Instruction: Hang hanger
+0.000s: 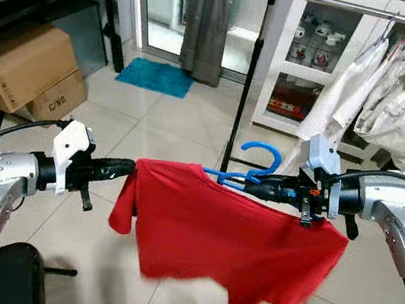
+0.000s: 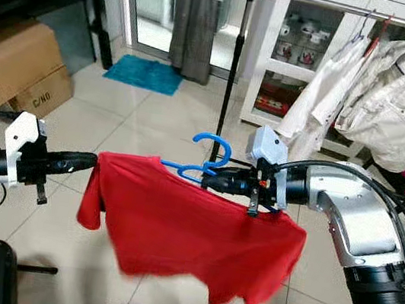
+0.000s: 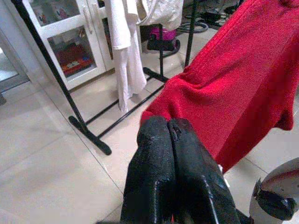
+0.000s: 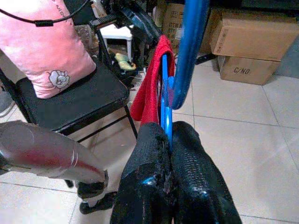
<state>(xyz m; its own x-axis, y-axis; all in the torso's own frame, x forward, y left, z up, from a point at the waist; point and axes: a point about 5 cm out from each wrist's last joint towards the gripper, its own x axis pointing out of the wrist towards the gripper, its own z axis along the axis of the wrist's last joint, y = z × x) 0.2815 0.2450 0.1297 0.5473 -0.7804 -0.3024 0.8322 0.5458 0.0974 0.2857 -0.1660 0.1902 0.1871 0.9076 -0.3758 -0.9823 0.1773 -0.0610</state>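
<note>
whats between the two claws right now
The red shirt on the blue hanger spans between left claw and right claw, seen in the left eye view.

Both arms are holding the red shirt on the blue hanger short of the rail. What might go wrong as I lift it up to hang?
1. The right gripper pinches the blue hanger near its hook, so the fingers may foul the rail.
2. The left gripper holds only the red shirt at its edge; uneven lifting might drag it off the hanger.
3. The white clothes already on the rail could snag the hook.
</note>
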